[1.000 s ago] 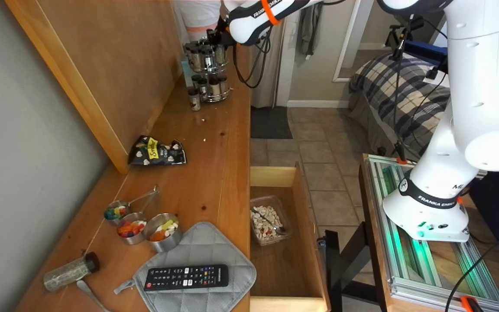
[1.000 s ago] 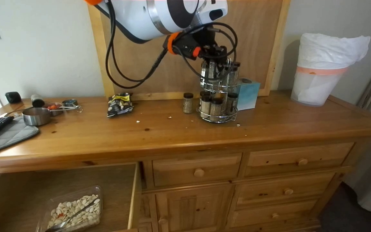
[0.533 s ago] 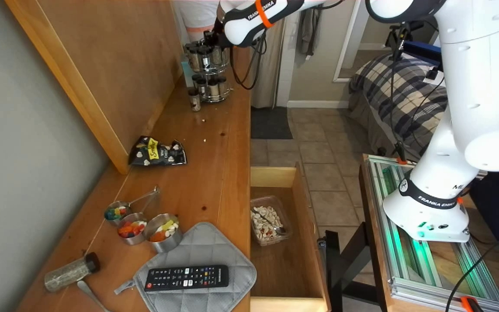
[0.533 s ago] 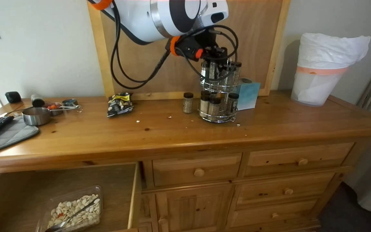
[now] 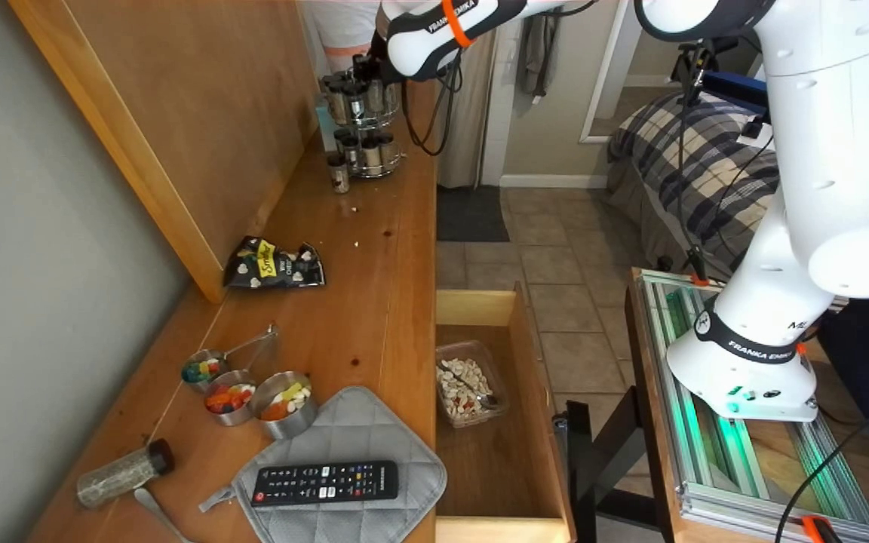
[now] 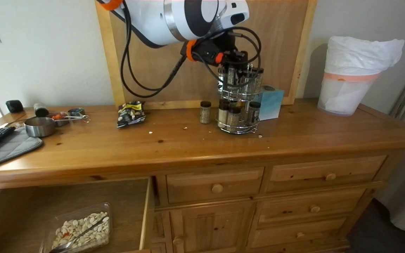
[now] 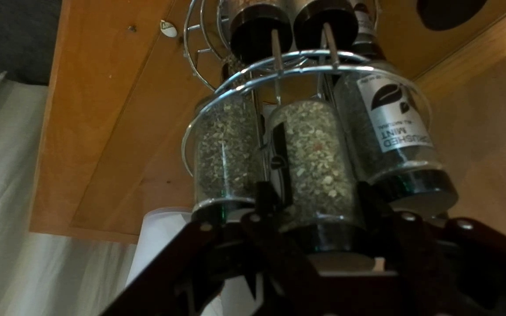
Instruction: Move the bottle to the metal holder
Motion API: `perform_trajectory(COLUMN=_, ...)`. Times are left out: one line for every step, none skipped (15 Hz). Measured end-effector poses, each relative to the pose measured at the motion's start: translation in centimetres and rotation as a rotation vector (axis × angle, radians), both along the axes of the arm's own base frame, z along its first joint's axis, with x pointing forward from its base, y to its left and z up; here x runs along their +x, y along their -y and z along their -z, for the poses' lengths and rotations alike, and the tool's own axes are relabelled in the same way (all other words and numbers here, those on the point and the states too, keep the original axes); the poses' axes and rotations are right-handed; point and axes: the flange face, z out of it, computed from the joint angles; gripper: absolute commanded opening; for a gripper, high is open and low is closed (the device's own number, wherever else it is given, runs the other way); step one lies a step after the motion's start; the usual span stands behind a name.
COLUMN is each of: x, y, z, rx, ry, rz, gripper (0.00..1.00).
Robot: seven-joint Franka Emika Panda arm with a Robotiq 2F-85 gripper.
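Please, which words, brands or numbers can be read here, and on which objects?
"FRANKA EMIKA": black band around the white robot arm's base; again on its forearm, partly behind an orange strap.
"ML": that base, above the band, perhaps incomplete.
"CRUSHED MINT": white label, upside down, on a clear black-capped spice jar.
"Smart": yellow patch on the black snack bag.
Too small or blurred: other jar and bag print, markings on the black remote control.
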Motion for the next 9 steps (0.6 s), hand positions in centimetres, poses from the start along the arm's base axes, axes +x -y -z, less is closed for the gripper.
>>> perform_trajectory(x=0.03, y=-0.04, z=0.00, rx=-0.002, ry=-0.002, rz=-0.006, gripper=0.24)
perform_trajectory(x=0.06, y=-0.09, z=-0.01, rx=-0.004, ry=-0.004, rz=-0.013, gripper=0.24)
perform_trajectory(x=0.08, y=-0.12, z=-0.02, rx=-0.006, ry=-0.006, rz=-0.017, gripper=0.24)
perform_trajectory(x=0.09, y=-0.12, z=-0.02, rx=-0.008, ry=-0.007, rz=-0.019, gripper=0.24)
perform_trajectory(x=0.09, y=-0.12, z=-0.02, rx=-0.009, ry=-0.008, rz=-0.021, gripper=0.24)
perform_trajectory(x=0.07, y=-0.08, z=-0.02, rx=-0.010, ry=-0.009, rz=-0.023, gripper=0.24)
perform_trajectory(x=0.03, y=-0.01, z=-0.03, rx=-0.009, ry=-0.009, rz=-0.024, gripper=0.24)
perform_trajectory(x=-0.04, y=0.12, z=-0.05, rx=-0.008, ry=-0.008, rz=-0.023, gripper=0.24)
perform_trajectory(x=-0.15, y=0.34, z=-0.06, rx=-0.006, ry=-0.007, rz=-0.019, gripper=0.24)
